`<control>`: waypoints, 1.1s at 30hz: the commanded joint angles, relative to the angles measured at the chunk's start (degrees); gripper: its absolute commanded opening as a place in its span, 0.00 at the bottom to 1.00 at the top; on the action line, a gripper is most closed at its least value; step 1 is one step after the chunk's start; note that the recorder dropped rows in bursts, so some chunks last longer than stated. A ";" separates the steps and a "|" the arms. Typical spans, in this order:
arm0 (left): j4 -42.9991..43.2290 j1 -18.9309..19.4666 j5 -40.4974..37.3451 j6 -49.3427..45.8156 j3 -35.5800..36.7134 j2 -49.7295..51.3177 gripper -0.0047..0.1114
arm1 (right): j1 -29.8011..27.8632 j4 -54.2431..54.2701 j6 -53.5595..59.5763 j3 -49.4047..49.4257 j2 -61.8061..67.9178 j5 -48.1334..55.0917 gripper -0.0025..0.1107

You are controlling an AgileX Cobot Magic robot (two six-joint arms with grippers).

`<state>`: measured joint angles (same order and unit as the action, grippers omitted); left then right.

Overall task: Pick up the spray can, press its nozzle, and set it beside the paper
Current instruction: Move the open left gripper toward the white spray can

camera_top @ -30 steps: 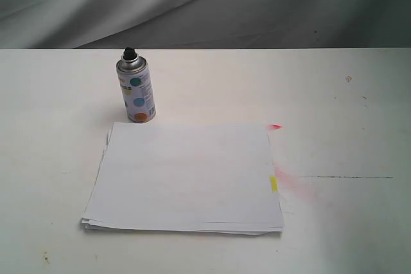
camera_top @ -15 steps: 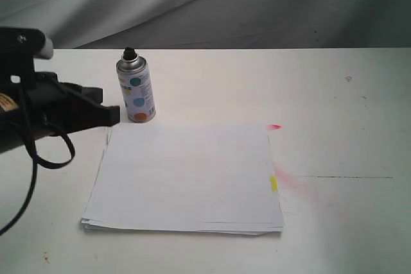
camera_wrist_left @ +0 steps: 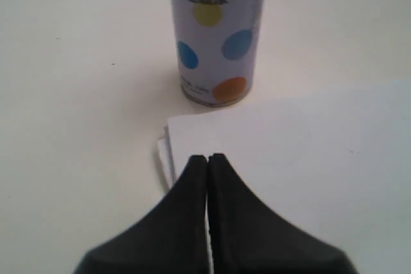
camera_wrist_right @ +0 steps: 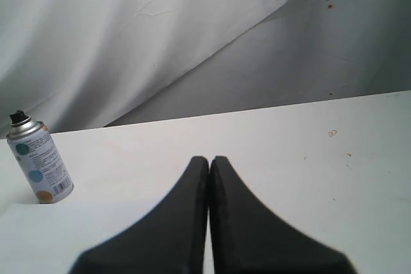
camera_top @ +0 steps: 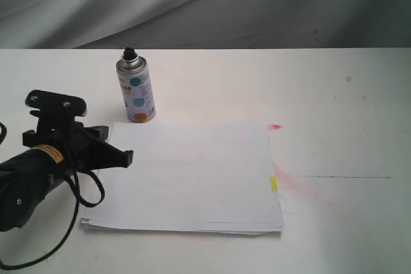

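Observation:
The spray can [camera_top: 136,91] stands upright on the white table just behind the far left corner of the paper [camera_top: 192,174]; its black nozzle [camera_top: 130,51] tops the silver dome. My left gripper [camera_top: 128,156] is shut and empty, hovering over the paper's left edge, in front of the can and apart from it. In the left wrist view the can [camera_wrist_left: 215,33] rises beyond the shut fingertips [camera_wrist_left: 208,158], above the paper's corner [camera_wrist_left: 302,152]. My right gripper [camera_wrist_right: 209,159] is shut and empty; the right wrist view shows the can [camera_wrist_right: 40,162] far off. It does not appear in the exterior view.
A yellow mark [camera_top: 273,183] sits at the paper's right edge, with pink-red spray stains [camera_top: 292,181] on the table beside it and a small red spot [camera_top: 275,126] near the far right corner. Grey cloth [camera_top: 205,4] hangs behind the table.
My left arm entered from the left a second ago, then dropped lower and toward the near side, its tip now over the paper's left edge. The can and paper have not moved.

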<state>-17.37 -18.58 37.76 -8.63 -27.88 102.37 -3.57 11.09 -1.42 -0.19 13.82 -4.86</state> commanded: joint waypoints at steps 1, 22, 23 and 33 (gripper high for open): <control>9.17 -0.31 1.46 1.09 0.18 1.07 0.04 | -0.37 -0.87 0.05 0.19 -0.20 -0.06 0.02; 10.19 -0.31 9.47 10.40 0.18 1.07 0.73 | -0.37 -0.87 0.05 0.19 -0.20 -0.06 0.02; 10.19 -0.31 10.03 10.40 0.18 1.07 0.73 | -0.37 -0.87 0.05 0.19 -0.20 -0.06 0.02; 10.93 -0.31 13.51 9.68 0.18 1.07 0.73 | -0.37 -0.87 0.05 0.19 -0.20 -0.06 0.02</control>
<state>-6.87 -18.58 48.79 1.36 -27.88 103.29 -3.57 11.09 -1.42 -0.19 13.82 -4.86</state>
